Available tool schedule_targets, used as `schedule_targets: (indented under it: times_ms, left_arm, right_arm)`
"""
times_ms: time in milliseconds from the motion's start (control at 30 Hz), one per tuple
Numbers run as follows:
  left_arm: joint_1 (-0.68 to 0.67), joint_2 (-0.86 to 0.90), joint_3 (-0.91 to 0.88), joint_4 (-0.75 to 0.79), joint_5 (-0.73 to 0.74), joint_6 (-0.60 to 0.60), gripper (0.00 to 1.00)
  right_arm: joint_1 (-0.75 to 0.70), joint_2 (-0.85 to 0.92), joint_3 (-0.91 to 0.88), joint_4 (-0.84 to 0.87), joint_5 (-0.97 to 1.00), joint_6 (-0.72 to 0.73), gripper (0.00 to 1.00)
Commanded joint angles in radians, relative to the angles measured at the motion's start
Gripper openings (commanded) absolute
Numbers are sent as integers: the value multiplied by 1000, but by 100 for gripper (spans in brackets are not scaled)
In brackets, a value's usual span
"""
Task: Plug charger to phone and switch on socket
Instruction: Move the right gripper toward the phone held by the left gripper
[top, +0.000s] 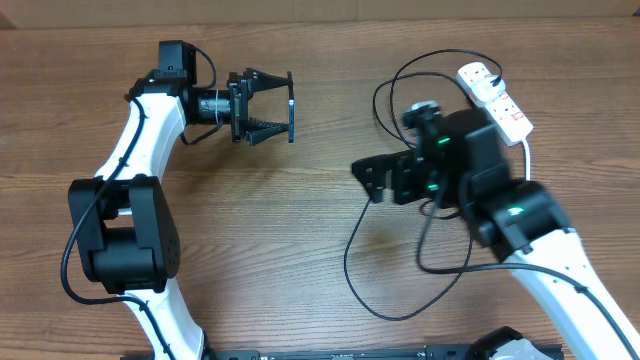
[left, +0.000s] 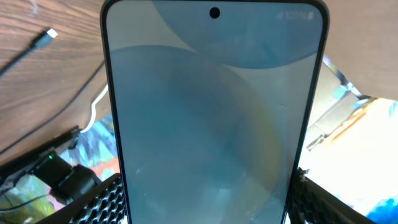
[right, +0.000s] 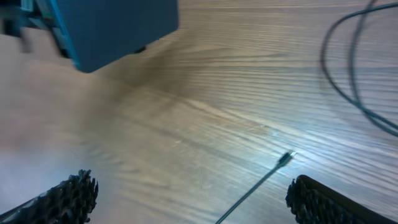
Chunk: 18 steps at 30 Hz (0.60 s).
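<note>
My left gripper (top: 268, 106) is shut on the phone (top: 291, 108) and holds it above the table, edge-on in the overhead view. In the left wrist view the phone's blue-white screen (left: 211, 112) fills the frame between my fingers (left: 205, 202). My right gripper (top: 368, 180) is open and empty, high over the table, right of the phone. The charger, a thin black cable (top: 350, 262), loops round the right arm. Its connector tip (right: 286, 158) lies on the wood between my open right fingers (right: 193, 196); it also shows in the left wrist view (left: 50, 34). The white socket (top: 495, 100) lies at the back right.
The black cable loops (top: 395, 85) spread between the socket and the right arm. The socket's thick white lead (top: 527, 160) runs down beside the right arm. The phone shows as a blue block at the top left of the right wrist view (right: 112, 25).
</note>
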Motion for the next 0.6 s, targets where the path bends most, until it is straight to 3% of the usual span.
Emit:
schedule_targets:
  times_ms: [0, 167, 367, 567]
  left_arm:
    - [-30, 5, 26, -2, -47, -18, 71]
    - [-62, 5, 26, -2, -104, -29, 72]
    - [-92, 5, 26, -2, -116, -30, 71]
    - [-103, 5, 26, -1, -196, -63, 72]
  right_arm:
    - [124, 21, 61, 65, 345, 169, 100]
    - [224, 72, 61, 237, 354, 192, 100]
    - [258, 180, 62, 312, 422, 247, 94]
    - [272, 201, 62, 367, 425, 278, 78]
